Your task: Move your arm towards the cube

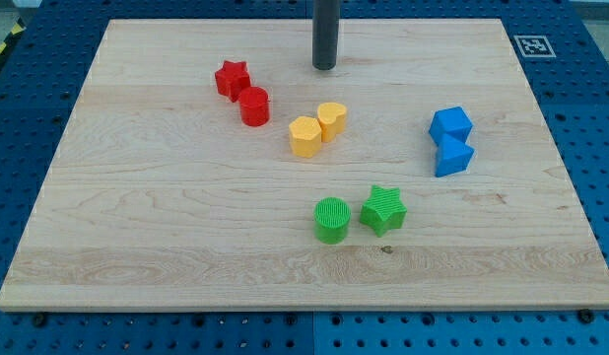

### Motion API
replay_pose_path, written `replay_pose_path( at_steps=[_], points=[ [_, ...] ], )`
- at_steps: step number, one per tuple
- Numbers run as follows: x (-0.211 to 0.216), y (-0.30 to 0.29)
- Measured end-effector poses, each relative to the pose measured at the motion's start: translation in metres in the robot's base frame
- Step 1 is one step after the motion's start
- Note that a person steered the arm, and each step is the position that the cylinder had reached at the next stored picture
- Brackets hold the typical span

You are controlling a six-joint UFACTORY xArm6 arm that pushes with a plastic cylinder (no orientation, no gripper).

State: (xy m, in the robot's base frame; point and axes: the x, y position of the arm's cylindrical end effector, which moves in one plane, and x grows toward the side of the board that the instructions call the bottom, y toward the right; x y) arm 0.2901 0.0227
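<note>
My tip point(325, 67) stood on the table point(137, 247) near the view's top edge, a little right of the middle, and it touched no block. The arm carried only a straight dark rod, so there were no jaws to be apart or together. The blue cube point(450, 125) lay at about four o'clock from my tip, well apart from it, near the view's right side. A second blue block point(454, 157), whose shape I could not tell surely, touched the cube at its six o'clock. The red star point(231, 79) was at about nine o'clock from my tip, and the red cylinder point(253, 106) sat just beside it at its four o'clock. Two yellow blocks were at about six o'clock from my tip: one yellow block point(332, 120) nearer, and the other yellow block point(304, 137) touching it at its eight o'clock. Farther down were the green cylinder point(331, 219) and the green star point(383, 209), side by side.
</note>
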Motion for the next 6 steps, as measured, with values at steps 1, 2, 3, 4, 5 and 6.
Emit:
replay_pose_path(
  at_steps=[1,2,3,4,5,6],
  points=[
    [0.000,0.000],
    [0.000,0.004],
    [0.000,0.008],
    [0.000,0.008],
    [0.000,0.008],
    [0.013,0.022]
  ],
)
